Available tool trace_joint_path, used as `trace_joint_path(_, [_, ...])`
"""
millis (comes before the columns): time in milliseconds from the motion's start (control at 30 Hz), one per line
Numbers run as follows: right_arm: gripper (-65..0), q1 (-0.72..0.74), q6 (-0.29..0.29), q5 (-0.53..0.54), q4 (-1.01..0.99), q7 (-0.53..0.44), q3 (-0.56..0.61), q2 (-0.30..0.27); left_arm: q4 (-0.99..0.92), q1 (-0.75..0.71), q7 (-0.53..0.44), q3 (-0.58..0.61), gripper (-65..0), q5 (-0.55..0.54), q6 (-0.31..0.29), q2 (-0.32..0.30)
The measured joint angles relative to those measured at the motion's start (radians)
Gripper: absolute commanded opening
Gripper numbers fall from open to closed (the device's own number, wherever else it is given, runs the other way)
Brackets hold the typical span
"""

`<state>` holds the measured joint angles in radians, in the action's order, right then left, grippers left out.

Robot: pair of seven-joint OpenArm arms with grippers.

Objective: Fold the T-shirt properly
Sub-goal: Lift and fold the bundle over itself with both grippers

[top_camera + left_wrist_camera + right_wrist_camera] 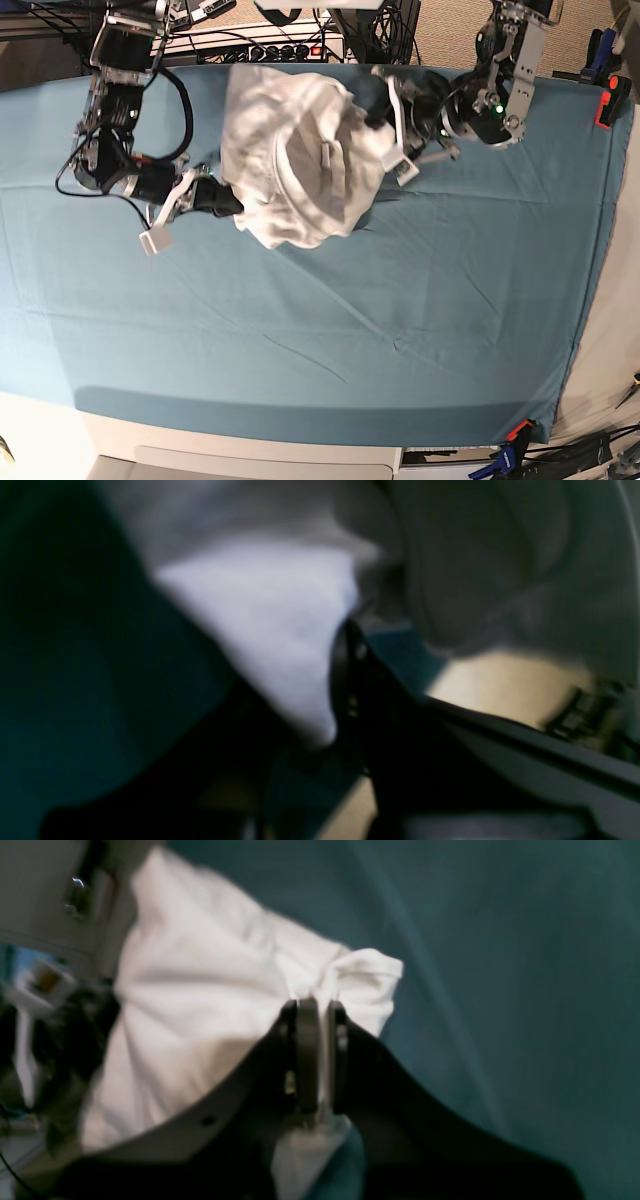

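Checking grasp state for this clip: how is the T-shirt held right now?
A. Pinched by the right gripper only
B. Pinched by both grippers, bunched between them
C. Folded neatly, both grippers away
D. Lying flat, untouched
B: in the base view the T-shirt hangs bunched between the right gripper and left gripper, and each wrist view shows white fabric caught at the shut jaws.

This looks like a robotics lab. A counter [300, 330] draped in teal cloth [420, 300] is held by clamps [516, 431], with a power strip [285, 50] and tangled cables [60, 15] behind.
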<state>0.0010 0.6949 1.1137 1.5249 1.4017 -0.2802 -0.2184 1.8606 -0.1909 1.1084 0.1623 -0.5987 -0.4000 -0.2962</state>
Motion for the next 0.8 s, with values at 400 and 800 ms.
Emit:
trace_joint_path(400, [-65.0,-0.174,0.000,-0.006,0.075,-0.030,-0.003,0.000,-0.043,0.106,-0.037,0.002,-65.0,0.056,0.000,0.001])
trace_joint_path(800, [-65.0,-0.329,-0.001,-0.022,0.264,-0.002,-0.096,0.111,-0.203,0.305,-0.033,0.006,-65.0,0.018,-0.007,0.007])
